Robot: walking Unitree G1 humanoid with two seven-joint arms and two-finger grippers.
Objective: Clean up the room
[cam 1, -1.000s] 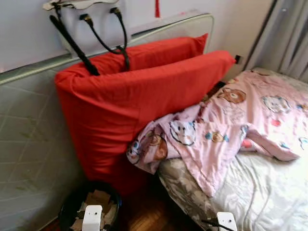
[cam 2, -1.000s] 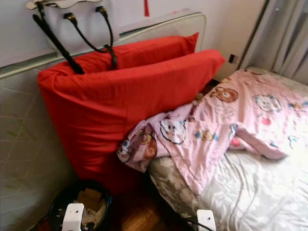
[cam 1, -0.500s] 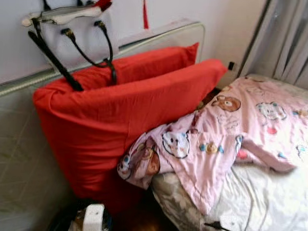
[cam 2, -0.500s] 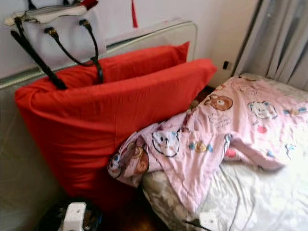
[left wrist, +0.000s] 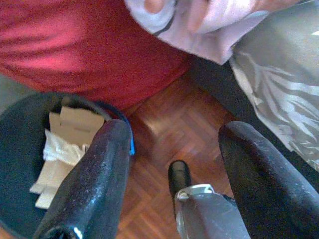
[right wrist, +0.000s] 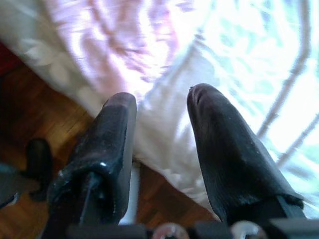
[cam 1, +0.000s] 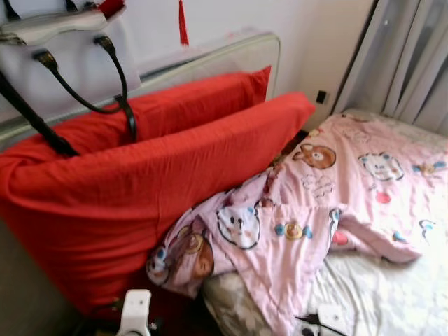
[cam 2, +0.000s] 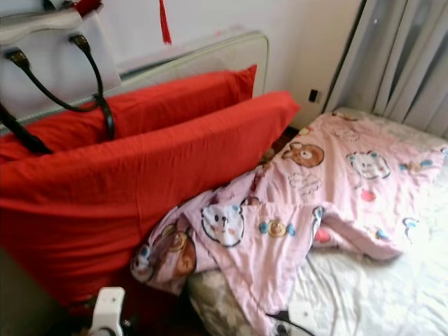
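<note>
A pink cartoon-print blanket lies crumpled on the bed, one corner hanging over the near edge. One big folded red cushion leans against the padded headboard. Low beside the bed, my left gripper is open and empty above the wooden floor, next to a dark bin holding cardboard and paper scraps. My right gripper is open too, empty, over the pale bedspread at the mattress edge. Both white wrists peek in at the bottom of the head views.
A white handbag with black straps rests on top of the headboard. Grey curtains hang at the right behind the bed. A wall socket sits beside the headboard. Herringbone wood floor lies between bin and bed.
The camera has tilted and shifted, so the whole scene slid left and down; the bin has dropped out of the head views. The blanket, cushion and bag have not moved.
</note>
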